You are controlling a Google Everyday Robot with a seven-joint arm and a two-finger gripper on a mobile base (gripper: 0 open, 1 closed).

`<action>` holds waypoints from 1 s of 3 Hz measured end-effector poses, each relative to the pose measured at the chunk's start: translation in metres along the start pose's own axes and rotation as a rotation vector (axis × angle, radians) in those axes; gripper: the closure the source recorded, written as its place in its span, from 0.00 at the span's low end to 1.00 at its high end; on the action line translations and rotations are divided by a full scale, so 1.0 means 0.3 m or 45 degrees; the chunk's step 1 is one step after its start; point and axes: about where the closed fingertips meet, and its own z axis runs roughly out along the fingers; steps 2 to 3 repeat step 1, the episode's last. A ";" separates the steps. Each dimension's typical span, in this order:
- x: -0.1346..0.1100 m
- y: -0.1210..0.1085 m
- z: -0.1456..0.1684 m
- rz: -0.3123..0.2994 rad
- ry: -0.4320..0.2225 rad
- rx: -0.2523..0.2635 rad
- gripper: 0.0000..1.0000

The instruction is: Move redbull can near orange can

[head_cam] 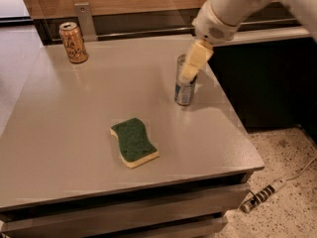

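Note:
The redbull can (184,92), silver and blue, stands upright on the right part of the grey table (64,113). The orange can (74,42) stands upright at the table's far left corner, far from the redbull can. My gripper (191,69) reaches in from the upper right on a white arm (225,11). It is at the top of the redbull can and covers the can's upper part. The can rests on the table.
A green and yellow sponge (134,142) lies on the table in front of the cans, toward the near edge. A metal bracket (84,18) stands behind the orange can against the wood wall. A cable with a striped plug (260,198) lies on the floor at the right.

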 end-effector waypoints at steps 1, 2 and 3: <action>-0.061 -0.286 0.298 0.160 0.058 0.103 0.00; -0.061 -0.286 0.298 0.160 0.058 0.103 0.00; -0.061 -0.286 0.298 0.160 0.058 0.103 0.00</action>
